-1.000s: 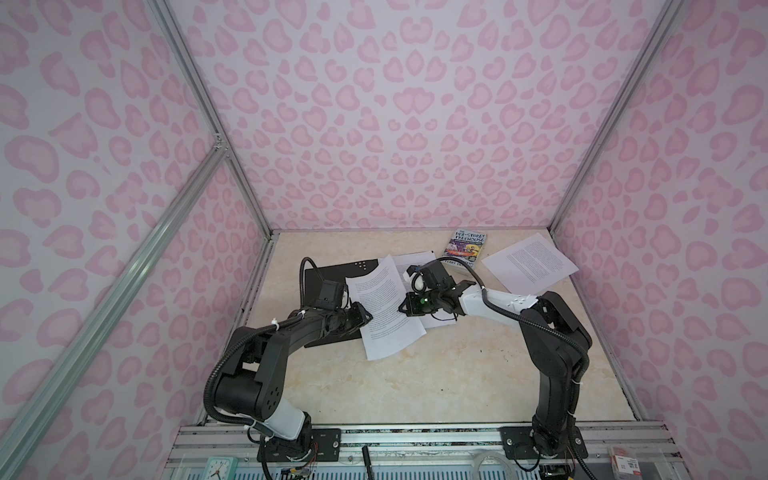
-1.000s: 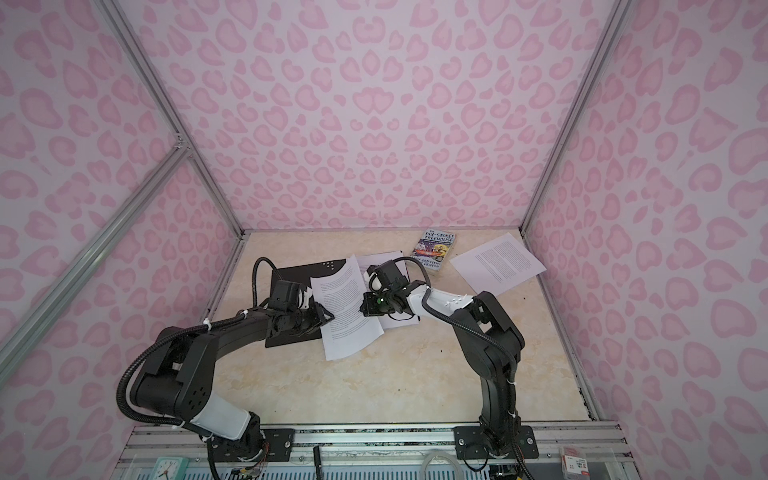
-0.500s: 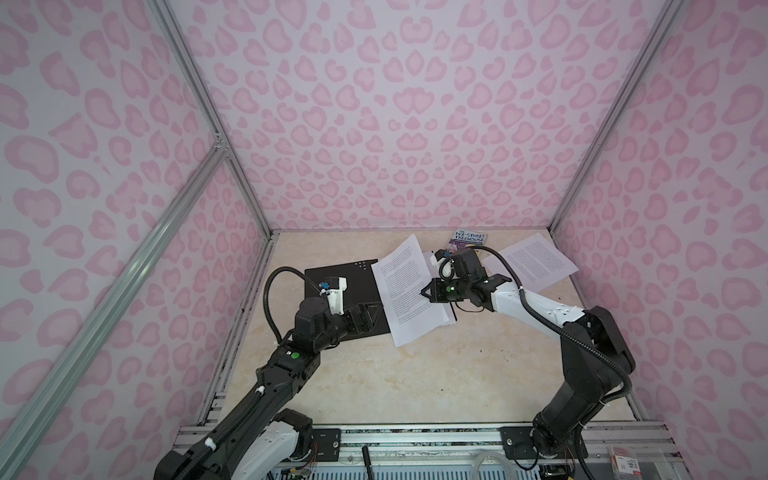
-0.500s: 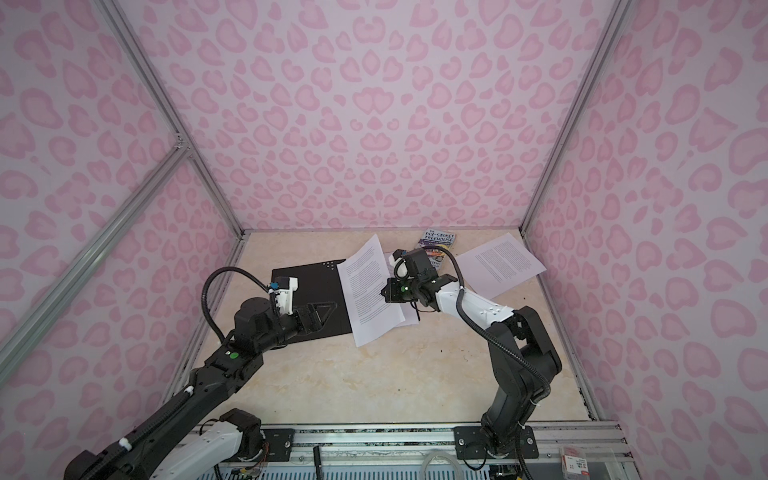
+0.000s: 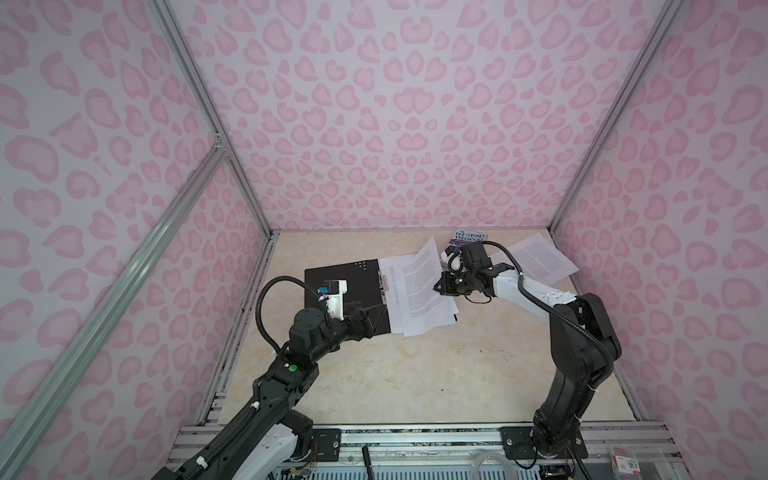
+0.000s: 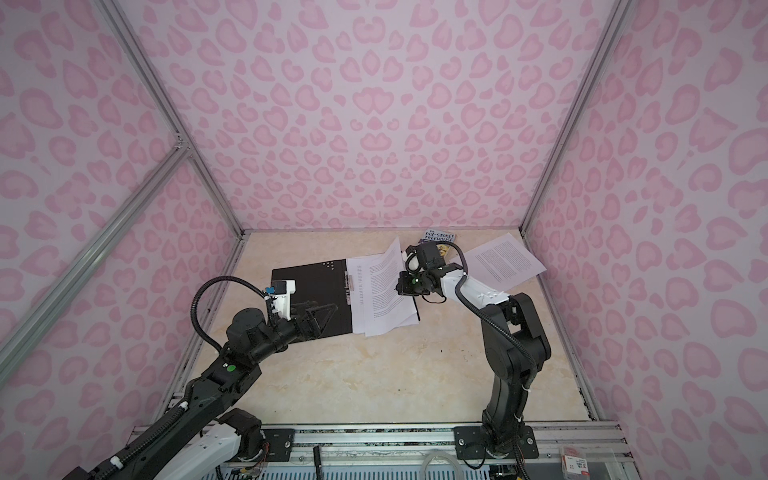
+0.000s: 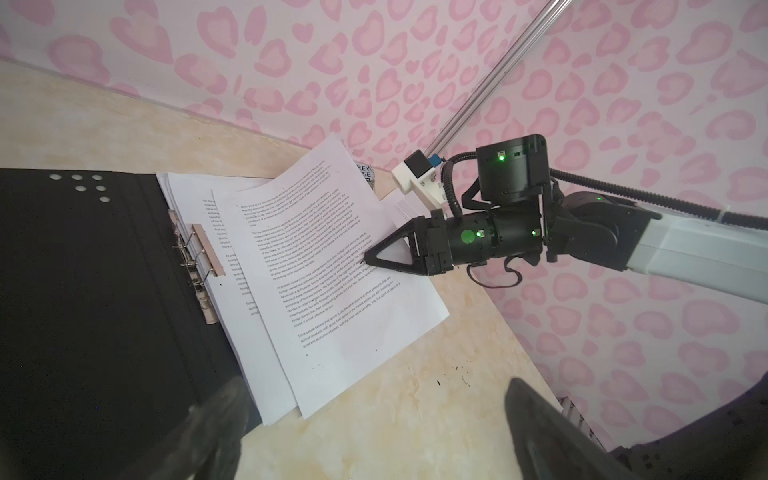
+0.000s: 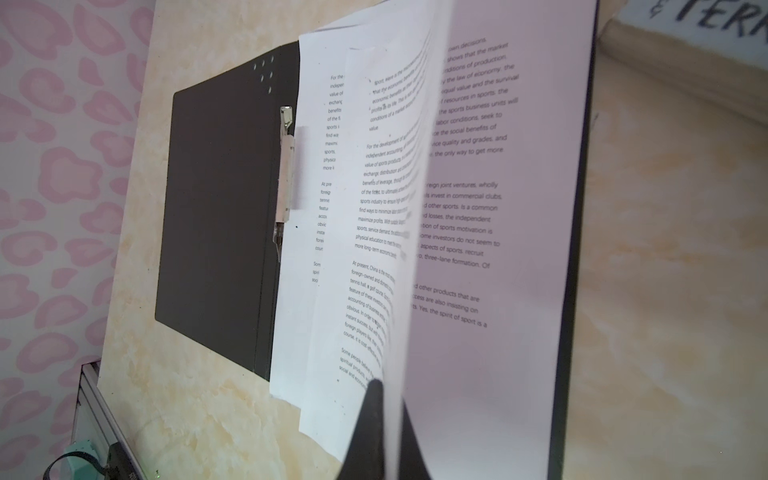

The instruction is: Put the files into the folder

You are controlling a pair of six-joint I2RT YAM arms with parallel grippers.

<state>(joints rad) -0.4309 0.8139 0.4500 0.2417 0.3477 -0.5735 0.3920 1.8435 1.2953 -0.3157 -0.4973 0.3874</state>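
Observation:
The folder [image 5: 345, 286] [image 6: 311, 286] lies open and flat, black inside, with a metal spine clip [image 7: 203, 253] [image 8: 286, 174]. White printed files [image 5: 415, 307] [image 6: 374, 316] are stacked on its right half. My right gripper [image 5: 436, 287] [image 7: 365, 262] [image 8: 386, 399] is shut on the long edge of the top sheet [image 8: 415, 208], which is lifted and tilted above the stack. My left gripper [image 5: 376, 316] [image 7: 374, 440] is open and empty, high over the folder's front edge. Another printed sheet [image 5: 536, 259] [image 6: 503, 262] lies apart at the back right.
A paperback book [image 5: 468, 237] [image 6: 438, 237] lies against the back wall behind the right gripper. Pink patterned walls close in three sides. The beige tabletop [image 5: 415, 374] stretches to the front rail.
My left gripper has opened and risen. My right gripper has carried the sheet to the right, over the folder's right half.

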